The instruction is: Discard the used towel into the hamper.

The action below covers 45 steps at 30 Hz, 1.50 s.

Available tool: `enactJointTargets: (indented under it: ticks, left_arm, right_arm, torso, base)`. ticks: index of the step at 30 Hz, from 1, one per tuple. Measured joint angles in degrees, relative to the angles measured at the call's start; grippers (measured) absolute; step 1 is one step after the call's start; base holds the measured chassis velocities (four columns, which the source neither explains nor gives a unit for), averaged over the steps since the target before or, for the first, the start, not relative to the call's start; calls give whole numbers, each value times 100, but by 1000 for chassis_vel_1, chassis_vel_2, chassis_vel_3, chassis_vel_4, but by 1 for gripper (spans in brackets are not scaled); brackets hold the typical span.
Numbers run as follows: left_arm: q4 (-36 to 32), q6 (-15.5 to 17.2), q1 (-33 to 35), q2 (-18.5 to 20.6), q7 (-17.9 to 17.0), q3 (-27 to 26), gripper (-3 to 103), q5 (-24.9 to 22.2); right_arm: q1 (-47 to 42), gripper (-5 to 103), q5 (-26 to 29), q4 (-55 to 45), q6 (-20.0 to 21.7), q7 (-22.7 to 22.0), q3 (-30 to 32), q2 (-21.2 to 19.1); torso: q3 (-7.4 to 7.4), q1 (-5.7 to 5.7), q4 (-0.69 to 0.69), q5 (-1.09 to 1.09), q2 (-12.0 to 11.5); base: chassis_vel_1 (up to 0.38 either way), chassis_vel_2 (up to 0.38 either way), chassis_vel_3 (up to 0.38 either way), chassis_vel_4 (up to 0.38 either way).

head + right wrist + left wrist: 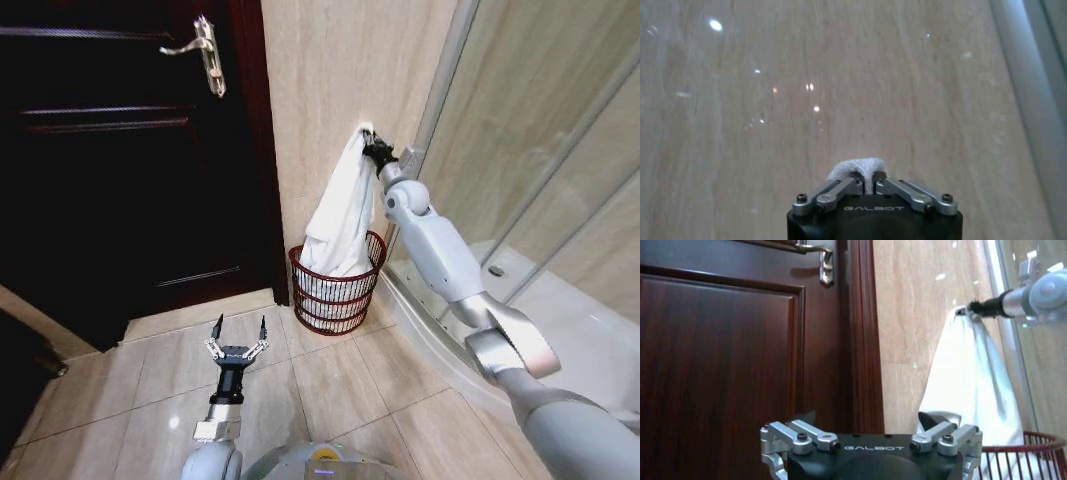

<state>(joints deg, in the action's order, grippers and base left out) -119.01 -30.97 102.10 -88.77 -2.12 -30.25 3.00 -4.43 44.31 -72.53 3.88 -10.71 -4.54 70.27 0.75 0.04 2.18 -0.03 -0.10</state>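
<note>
We see the towel (340,215), white and bunched at its top, hanging down along the beige stone wall (320,90) with its lower end draped inside the hamper (335,290), a round dark red wire basket standing on the tiled floor (330,390) in the corner between the dark wooden door (120,160) and the glass shower enclosure (540,120). The right gripper (372,147) is raised high against the wall, its fingers (847,185) pressed together on the towel's top corner, a small tuft of white cloth poking out between them in the right wrist view. From the left wrist view we see that same arm reaching in from the side and the towel (973,380) falling straight down to the hamper (1027,450) rim. The left gripper (238,335) sits low over the floor, well apart from the hamper, with its fingers spread and nothing between them, facing the door and its metal handle (205,48).
</note>
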Motion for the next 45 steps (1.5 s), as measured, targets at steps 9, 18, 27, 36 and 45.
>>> enactJointTargets:
  ticks: [9, 18, 27, 36, 45]
  left_arm:
    - [-103, 28, 66, -51, -3, 103, 100, 215]
    - [-131, -72, 223, -16, -113, 122, 100, 290]
    - [-34, -155, 295, -29, -164, 133, 100, 278]
    - [69, -231, 185, -34, -358, 201, 100, 284]
    - [9, -231, 201, -33, -363, 204, 100, 271]
  right_arm:
    - [-318, 5, -259, -16, -23, 127, -31, -12]
    - [-660, 5, -206, -114, 43, 91, -13, 3]
    - [-1136, 5, -162, -276, 52, 145, 70, -10]
    - [-1719, 5, 424, -949, 710, -54, 6, -143]
    - [-1895, 5, 1283, -1482, 2102, -759, 7, -356]
  torso:
    - [5, -1, 1, 4, 1]
    - [19, -2, 1, 2, 2]
    - [29, -3, 0, 3, 3]
    - [35, -3, 0, 3, 3]
    - [39, -4, 1, 4, 3]
  base:
    - [0, 0, 0, 0]
    - [0, 0, 0, 0]
    - [0, 0, 0, 0]
    - [0, 0, 0, 0]
    - [0, 0, 0, 0]
